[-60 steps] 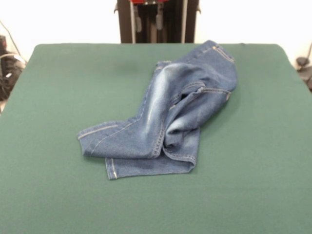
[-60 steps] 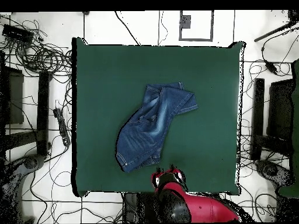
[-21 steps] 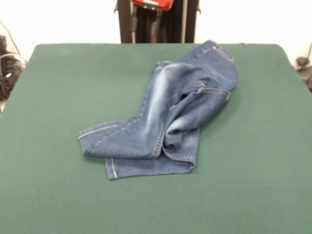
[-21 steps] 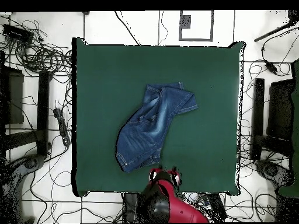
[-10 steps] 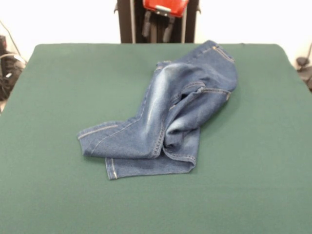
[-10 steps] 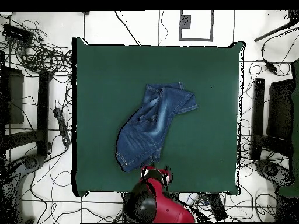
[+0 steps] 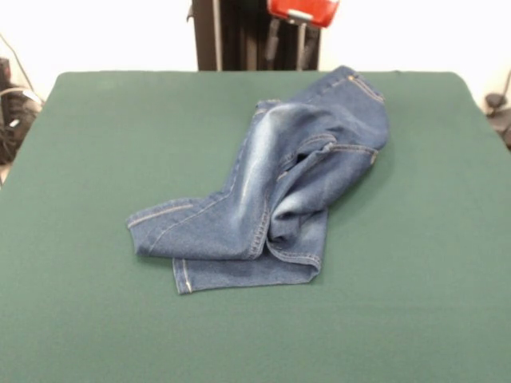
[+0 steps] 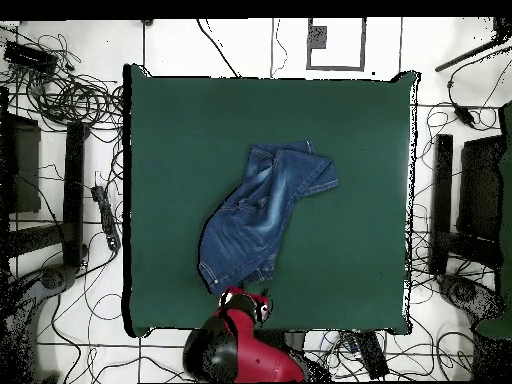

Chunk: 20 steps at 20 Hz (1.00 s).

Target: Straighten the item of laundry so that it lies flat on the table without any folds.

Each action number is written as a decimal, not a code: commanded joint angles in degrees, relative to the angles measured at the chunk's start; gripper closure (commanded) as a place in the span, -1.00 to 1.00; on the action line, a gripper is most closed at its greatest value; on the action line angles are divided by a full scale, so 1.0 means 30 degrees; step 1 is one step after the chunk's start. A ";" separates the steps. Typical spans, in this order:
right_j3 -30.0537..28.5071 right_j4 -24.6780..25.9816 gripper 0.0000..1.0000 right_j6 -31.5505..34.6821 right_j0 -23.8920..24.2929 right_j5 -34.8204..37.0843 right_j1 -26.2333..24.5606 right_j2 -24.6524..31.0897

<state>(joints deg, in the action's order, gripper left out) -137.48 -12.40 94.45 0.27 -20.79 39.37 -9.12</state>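
The jeans (image 7: 271,191) are lying bunched near the middle of the green counter (image 7: 96,319), legs folded over each other, waistband reaching toward the robot-side edge. The gripper (image 7: 289,44) is hanging above that edge, its fingers (image 7: 274,41) standing apart, touching nothing.

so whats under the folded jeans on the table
Only the green table shows around the jeans. The upper leg lies across the lower one, whose hem pokes out at the front. Whatever sits beneath the denim is covered.
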 commanded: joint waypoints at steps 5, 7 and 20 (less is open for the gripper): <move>-0.0075 -0.3077 -1.00 0.5705 -0.2663 0.0916 0.0164 0.0001; -0.0006 -0.3351 -1.00 0.5628 -0.2980 0.1019 0.0094 -0.0101; 0.0094 -0.4393 -1.00 0.6466 -0.3984 0.0612 -0.0262 0.0657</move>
<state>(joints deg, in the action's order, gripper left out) -137.87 -20.51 95.35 -10.25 -20.79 39.36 -10.52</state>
